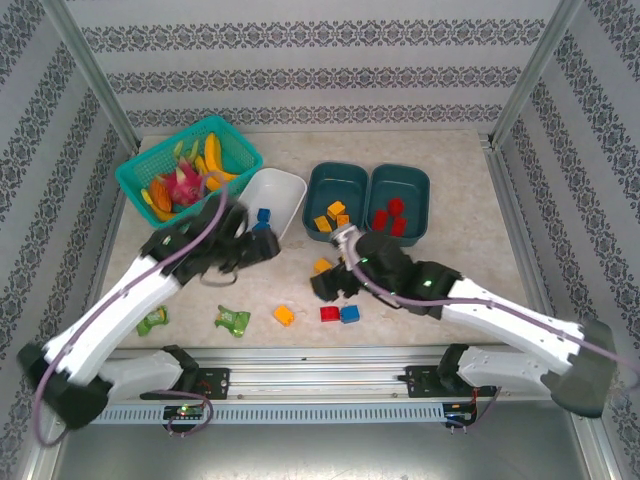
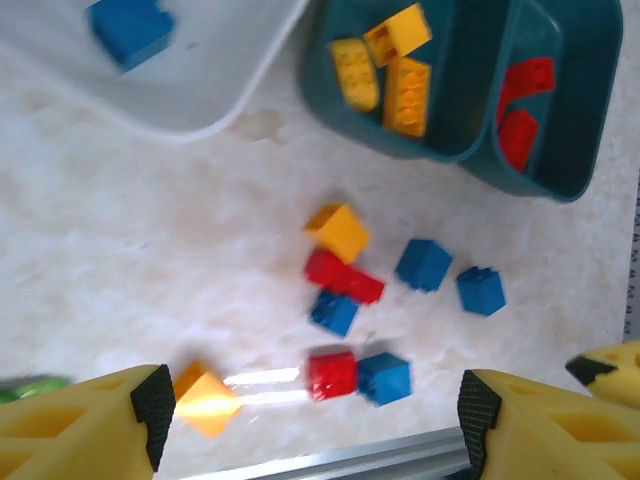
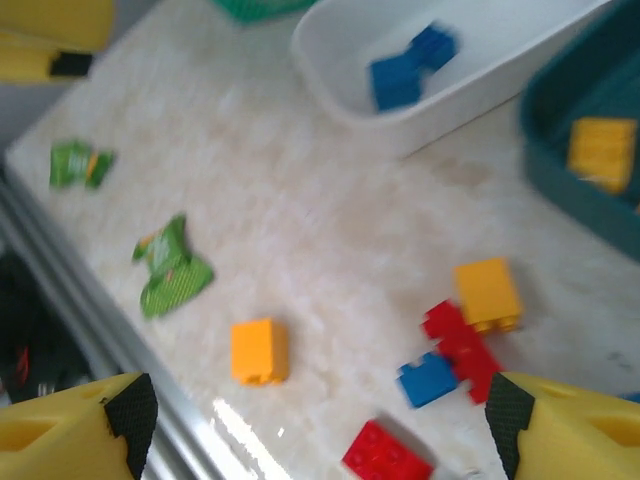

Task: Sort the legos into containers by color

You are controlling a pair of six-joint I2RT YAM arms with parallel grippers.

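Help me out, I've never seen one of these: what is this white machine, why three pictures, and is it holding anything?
These are two robot arms bolted at the near edge of a table. One picture looks down from above; the other two come from small cameras on each wrist, so the yellow prongs at their bottom corners are the arm's own fingers.

The left hand sits by the white tub, which has blue bricks inside. The right hand hovers over the loose bricks on the table. Both hands look open with nothing between the fingers.

Two dark teal tubs hold sorted bricks: orange-yellow ones in one, red ones in the other. Also there: a lattice basket of toy fruit and small green packets.
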